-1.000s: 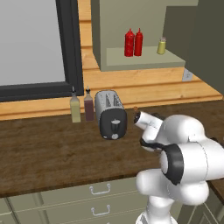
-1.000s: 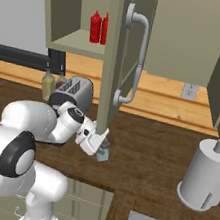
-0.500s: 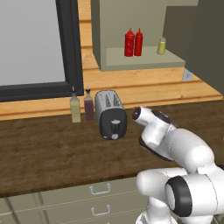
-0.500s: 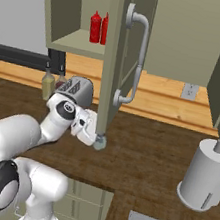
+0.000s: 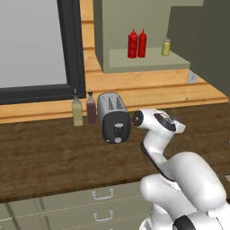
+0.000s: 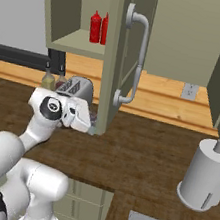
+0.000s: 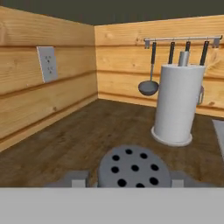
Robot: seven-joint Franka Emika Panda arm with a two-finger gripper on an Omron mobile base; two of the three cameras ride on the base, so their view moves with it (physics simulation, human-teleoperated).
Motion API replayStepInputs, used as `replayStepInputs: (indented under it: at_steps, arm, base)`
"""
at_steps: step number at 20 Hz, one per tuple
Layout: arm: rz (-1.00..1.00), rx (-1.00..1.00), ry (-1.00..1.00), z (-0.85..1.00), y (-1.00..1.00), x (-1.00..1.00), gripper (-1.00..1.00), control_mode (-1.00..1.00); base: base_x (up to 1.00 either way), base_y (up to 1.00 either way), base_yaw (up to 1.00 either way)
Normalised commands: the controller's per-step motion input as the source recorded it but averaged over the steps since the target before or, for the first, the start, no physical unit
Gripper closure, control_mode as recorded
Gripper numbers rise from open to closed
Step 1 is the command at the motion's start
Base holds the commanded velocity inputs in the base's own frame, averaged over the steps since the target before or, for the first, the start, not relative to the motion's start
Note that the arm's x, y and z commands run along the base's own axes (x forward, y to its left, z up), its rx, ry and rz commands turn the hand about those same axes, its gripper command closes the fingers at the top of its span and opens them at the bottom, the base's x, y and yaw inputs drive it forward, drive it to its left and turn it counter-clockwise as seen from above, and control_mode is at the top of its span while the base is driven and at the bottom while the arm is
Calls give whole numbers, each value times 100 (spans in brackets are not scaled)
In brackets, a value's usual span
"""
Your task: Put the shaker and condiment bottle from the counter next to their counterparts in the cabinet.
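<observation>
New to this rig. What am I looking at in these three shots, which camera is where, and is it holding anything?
It is a rendered kitchen with a white robot arm on a mobile base. Two cameras sit on the base behind the arm, one to its left and one to its right, so they show the same scene from two sides. The third sits on the hand and looks along the gripper.

On the counter stand a toaster, an olive bottle, a dark brown bottle and a paper towel roll. The open cabinet holds two red bottles and a yellowish-green shaker.

The gripper is closed on another shaker: the hand view shows its grey perforated cap between the fingers.
</observation>
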Motion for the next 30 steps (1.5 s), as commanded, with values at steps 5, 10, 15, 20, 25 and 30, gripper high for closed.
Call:
replayStepInputs:
  at_steps: [5,10,15,20,25,30]
  arm:
    - [32,-16,-15,59,25,-2,100,-100]
    - [26,-16,-19,74,26,-10,100,-100]
    - [22,-13,-16,76,24,-6,100,-100]
    - [20,-13,-13,80,20,0,100,-100]
    - [17,-11,-10,84,21,0,100,-100]
    - [10,-4,-2,89,20,0,100,-100]
  base:
    - [0,0,0]
    - [0,0,0]
    - [0,0,0]
    - [0,0,0]
    - [0,0,0]
    - [0,0,0]
